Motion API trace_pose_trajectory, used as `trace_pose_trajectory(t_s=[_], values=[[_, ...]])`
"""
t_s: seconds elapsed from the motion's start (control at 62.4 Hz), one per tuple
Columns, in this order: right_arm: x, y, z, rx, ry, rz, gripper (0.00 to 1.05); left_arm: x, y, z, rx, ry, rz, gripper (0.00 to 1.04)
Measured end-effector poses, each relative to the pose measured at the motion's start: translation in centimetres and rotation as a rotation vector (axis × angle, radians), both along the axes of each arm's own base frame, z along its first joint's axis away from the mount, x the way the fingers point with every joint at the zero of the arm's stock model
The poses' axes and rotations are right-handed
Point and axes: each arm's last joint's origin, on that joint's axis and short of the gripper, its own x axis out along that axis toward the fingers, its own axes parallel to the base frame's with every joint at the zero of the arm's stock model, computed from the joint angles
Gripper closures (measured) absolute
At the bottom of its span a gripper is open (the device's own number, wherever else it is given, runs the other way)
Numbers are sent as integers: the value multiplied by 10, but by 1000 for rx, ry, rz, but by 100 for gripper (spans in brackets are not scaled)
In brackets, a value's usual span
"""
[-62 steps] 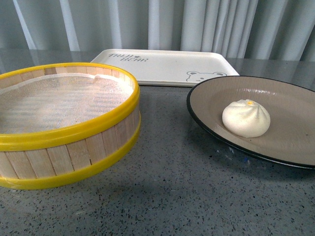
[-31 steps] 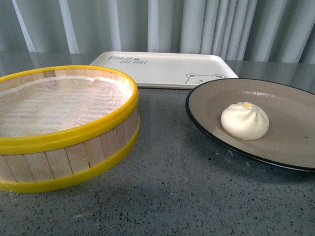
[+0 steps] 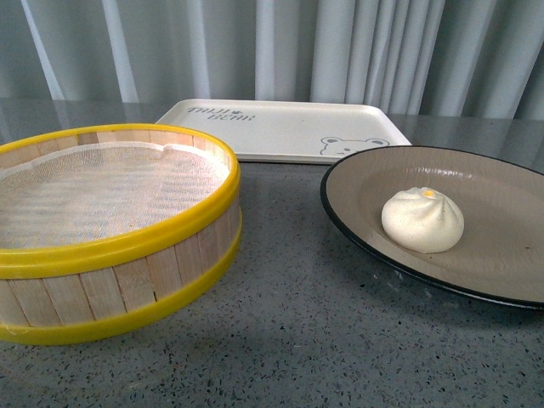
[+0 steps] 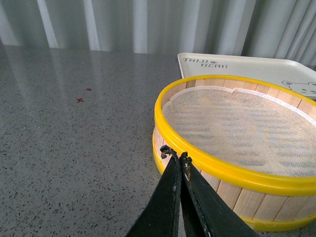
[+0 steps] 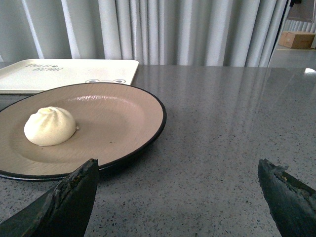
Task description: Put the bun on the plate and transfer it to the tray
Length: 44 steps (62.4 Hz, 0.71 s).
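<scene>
Bun (image 3: pixel 422 220) sits on plate (image 3: pixel 510 212), a bit left of ctr, pleats & yellow dot up. Plate rests on the grey speckled table (image 3: pixel 297 340) at front-right, not on tray (image 3: pixel 280 127); its right edge is cut off by the frame in front view. Tray lies flat further back, bear face at its near-right corner, lettering toward far-left. Plate's far rim is just beside tray's near edge; can't tell if they touch. Steamer (image 3: pixel 110 255) w/ yellow rims, wood slats & white mesh liner stands front-left, apart from plate.

L gripper (image 4: pixel 176 156): fingers pressed together, pinching nothing, tips just beside steamer's outer wall, above table. Small red marks (image 4: pixel 84 95) on table well off to that side.

R gripper (image 5: pixel 177 168): fingers spread wide, nothing btwn them but bare table. It's low, near plate's rim on the side away from steamer, apart from bun. Grey curtain (image 3: pixel 255 51) behind everything.
</scene>
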Motion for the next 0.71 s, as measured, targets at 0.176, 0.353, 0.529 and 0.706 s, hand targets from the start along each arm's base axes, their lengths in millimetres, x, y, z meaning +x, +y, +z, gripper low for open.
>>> trace_pose_trajectory(t_s=[0.176, 0.353, 0.529, 0.706], values=[[0, 0, 0, 0, 0, 0, 9, -5, 0, -5, 0, 1, 0, 101], [0, 0, 0, 0, 0, 0, 9, -9, 0, -10, 0, 0, 0, 101], [0, 0, 0, 0, 0, 0, 9, -13, 0, -10, 0, -32, 1, 101], [0, 0, 0, 0, 0, 0, 9, -16, 0, -11, 0, -30, 0, 101]])
